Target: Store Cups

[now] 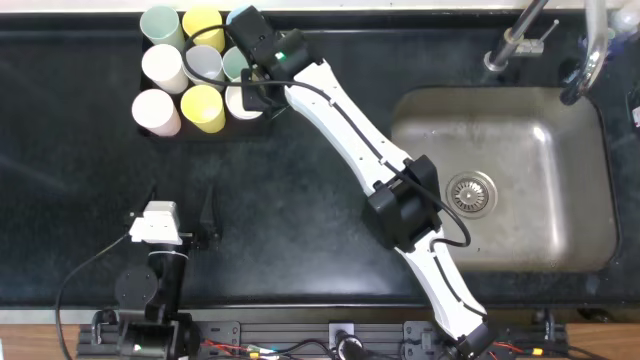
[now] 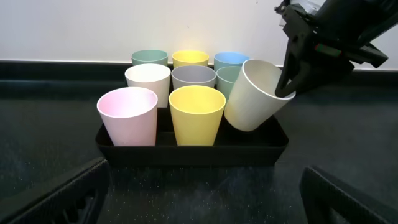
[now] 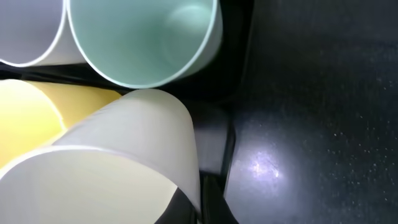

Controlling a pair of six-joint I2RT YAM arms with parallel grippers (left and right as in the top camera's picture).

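Cups fill a black tray [image 2: 186, 153] at the far left of the desk [image 1: 300, 230], three rows deep. The last slot, the front corner beside the yellow cup [image 2: 197, 115], is where the cream cup [image 2: 254, 99] is going. The right end effector [image 2: 288, 78] is closed on that cup's rim, pinching the wall at its lowered side. That hold leaves the base free to go down between its neighbours.

The cup hangs tilted, its mouth leaning out away from the tray's middle and its base tucked low behind the tray wall. Whether the base touches the tray floor is hidden. The lean looks deliberate: the base is narrower than the mouth, so feeding it in first keeps the wide rim off the yellow cup and the mint cup [image 3: 143, 37] behind it. The right wrist view shows the cream wall just beside both; whether it touches either cannot be told.

The task reads as nearly done — the cup needs to be brought upright, set down and let go. The likely risk is a nudge to the yellow cup as the cream one rights itself.

The left end effector [image 1: 180, 207] sits near its own base, well apart from the tray, fingers spread wide and holding nothing — out of the way, facing the tray.
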